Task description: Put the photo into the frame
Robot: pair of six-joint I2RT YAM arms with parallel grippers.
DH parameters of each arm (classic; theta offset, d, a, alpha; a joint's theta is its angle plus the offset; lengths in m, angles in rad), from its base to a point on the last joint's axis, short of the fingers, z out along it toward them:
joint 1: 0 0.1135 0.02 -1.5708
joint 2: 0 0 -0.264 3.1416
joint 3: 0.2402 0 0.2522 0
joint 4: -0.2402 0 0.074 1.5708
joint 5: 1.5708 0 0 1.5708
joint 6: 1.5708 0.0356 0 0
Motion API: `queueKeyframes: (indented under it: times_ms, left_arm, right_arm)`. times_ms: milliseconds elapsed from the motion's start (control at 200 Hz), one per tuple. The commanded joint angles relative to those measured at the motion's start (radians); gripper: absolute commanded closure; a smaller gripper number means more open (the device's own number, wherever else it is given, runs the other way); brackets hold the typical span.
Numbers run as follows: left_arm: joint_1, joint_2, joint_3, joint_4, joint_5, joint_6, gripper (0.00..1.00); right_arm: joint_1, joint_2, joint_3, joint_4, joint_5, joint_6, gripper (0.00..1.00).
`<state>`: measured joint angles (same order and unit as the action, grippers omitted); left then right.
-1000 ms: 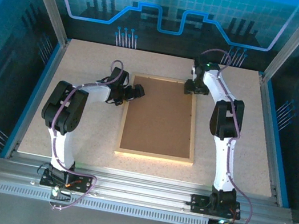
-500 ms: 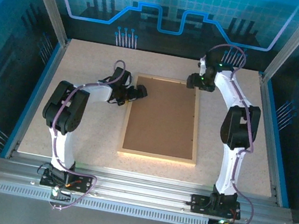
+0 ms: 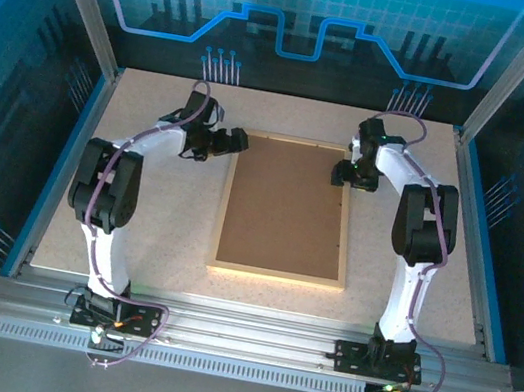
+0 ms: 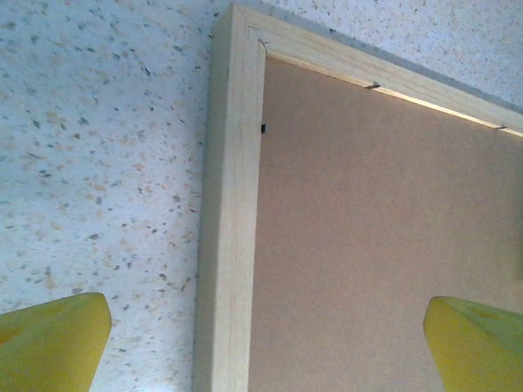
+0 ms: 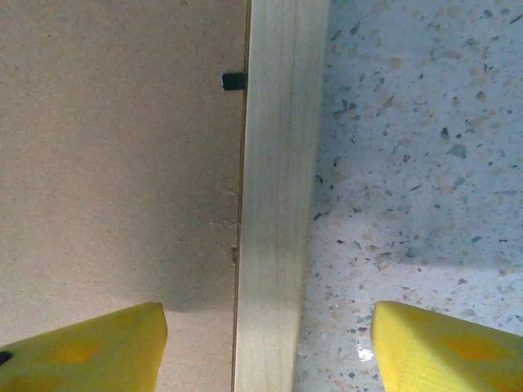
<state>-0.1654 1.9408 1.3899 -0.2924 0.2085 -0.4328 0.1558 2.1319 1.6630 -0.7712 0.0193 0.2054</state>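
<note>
The frame [image 3: 224, 200] lies flat in the middle of the table [image 3: 175, 227], back upward, with a brown backing board [image 3: 285, 210] set inside its rails. The board hides whatever is under it.

The left gripper [image 3: 236, 141] hangs over the far left corner with its jaws spread wide, one finger over the table and the other over the board, and it holds nothing. The right gripper [image 3: 343, 177] hangs over the right rail towards the far end. Its jaws are apart, one on each side of the rail, with a gap on both sides, so it is also empty.

The main risk is probably the frame sliding. Nothing pins it down, so a finger that lands on the rail instead of beside it would likely push the frame across the table. If only one side closes or lifts, the frame could twist or tip. The board could then come loose from its small black tabs [image 5: 234, 81]. A finger pressing on the board might also bend it.
</note>
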Motion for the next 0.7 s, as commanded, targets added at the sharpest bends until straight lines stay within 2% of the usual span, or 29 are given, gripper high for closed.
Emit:
queueKeyframes:
  times_ms: [0,160,250,435,695]
  left_arm:
    - [0.007,0.052,0.061,-0.111,-0.046,0.07,0.01]
    - [0.007,0.115,0.137,-0.177,-0.068,0.095,0.07]
    - [0.007,0.142,0.175,-0.214,-0.083,0.112,0.14]
    - [0.006,0.171,0.221,-0.257,-0.116,0.13,0.18]
    - [0.009,0.279,0.378,-0.317,-0.164,0.152,0.19]
  right_arm:
    - [-0.005,0.004,0.004,0.025,0.029,0.012,0.36]
    - [-0.008,0.005,-0.014,0.048,0.057,0.016,0.46]
    - [-0.008,0.009,-0.017,0.052,0.049,0.012,0.54]
    - [-0.009,0.011,-0.036,0.065,0.05,0.015,0.66]
    - [-0.008,-0.001,-0.051,0.075,0.044,0.018,0.67]
